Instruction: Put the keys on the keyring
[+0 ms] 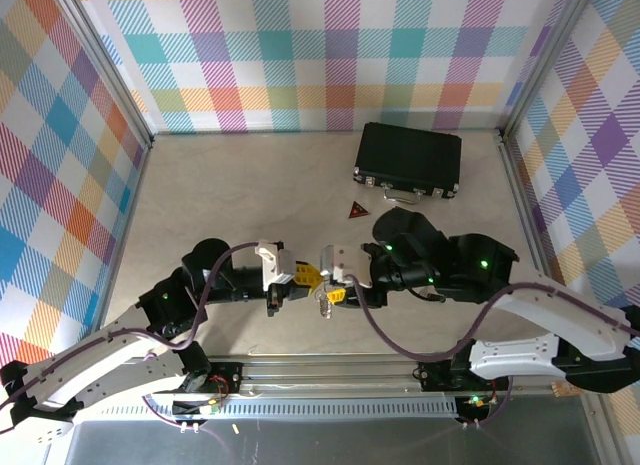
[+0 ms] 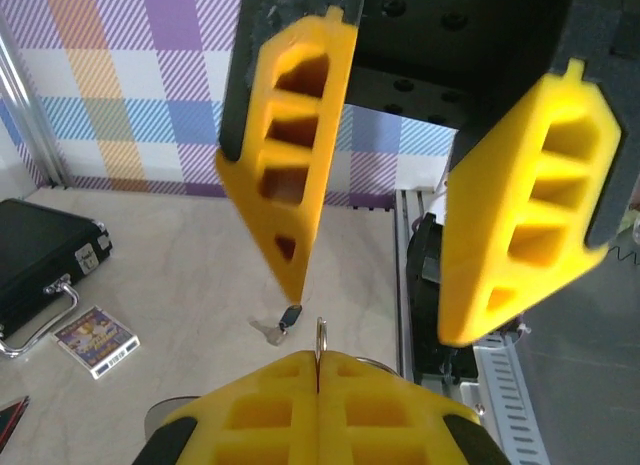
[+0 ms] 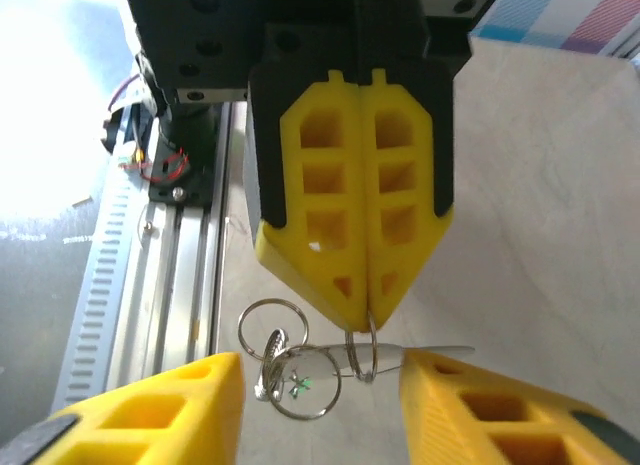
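The left gripper [image 3: 365,310] is clamped tight on the keyring [image 3: 362,353], holding it up. The right gripper [image 2: 380,305] is partly open, empty, right beside that ring, probably lining up for the black-headed key [image 2: 288,318] on the table.

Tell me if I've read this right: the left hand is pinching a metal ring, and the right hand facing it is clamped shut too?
Not quite. The left hand is indeed shut on the metal ring, but the right hand is open, not clamped shut. The right wrist view shows its two yellow fingers spread apart.
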Tool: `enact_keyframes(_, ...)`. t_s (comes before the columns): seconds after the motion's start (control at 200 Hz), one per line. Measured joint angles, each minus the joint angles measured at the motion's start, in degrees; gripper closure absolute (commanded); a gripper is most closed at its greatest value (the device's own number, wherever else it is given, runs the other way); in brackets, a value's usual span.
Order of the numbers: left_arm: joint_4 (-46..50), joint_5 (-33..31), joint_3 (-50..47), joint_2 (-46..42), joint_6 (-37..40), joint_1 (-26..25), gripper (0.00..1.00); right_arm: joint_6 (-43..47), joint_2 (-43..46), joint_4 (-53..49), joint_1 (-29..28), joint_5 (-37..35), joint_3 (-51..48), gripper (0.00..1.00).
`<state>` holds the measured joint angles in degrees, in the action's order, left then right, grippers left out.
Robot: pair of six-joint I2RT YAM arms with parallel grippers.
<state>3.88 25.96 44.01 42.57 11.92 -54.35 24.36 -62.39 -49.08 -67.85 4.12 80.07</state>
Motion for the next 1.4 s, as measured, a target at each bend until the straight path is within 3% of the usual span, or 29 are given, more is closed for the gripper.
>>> enact_keyframes(0.24, -14.08, 3.65, -4.9, -1.77, -5.9, 0.0, 1.0, -5.97, 10.58, 11.17, 0.02, 0.11, -9.22, 0.57)
enact_keyframes(0.37, -20.13, 5.05, -6.56, -1.75, -8.66, 0.0, 1.0, -8.46, 11.98, 15.21, 0.24, 1.49, -11.19, 0.64)
enact_keyframes(0.59, -26.6, 6.01, -7.32, -1.7, -11.28, 0.0, 1.0, -10.4, 11.37, 18.58, 0.35, 3.26, -11.87, 0.67)
enact_keyframes(1.305, -27.34, 6.62, -7.45, -1.88, -11.47, 0.0, 1.0, -11.69, 9.6, 21.2, 0.76, 5.77, -11.96, 1.0)
enact_keyframes(1.4, -26.4, 7.04, -7.43, -2.01, -10.99, 0.0, 1.0, -11.52, 9.51, 20.92, 0.79, 5.9, -11.96, 1.0)
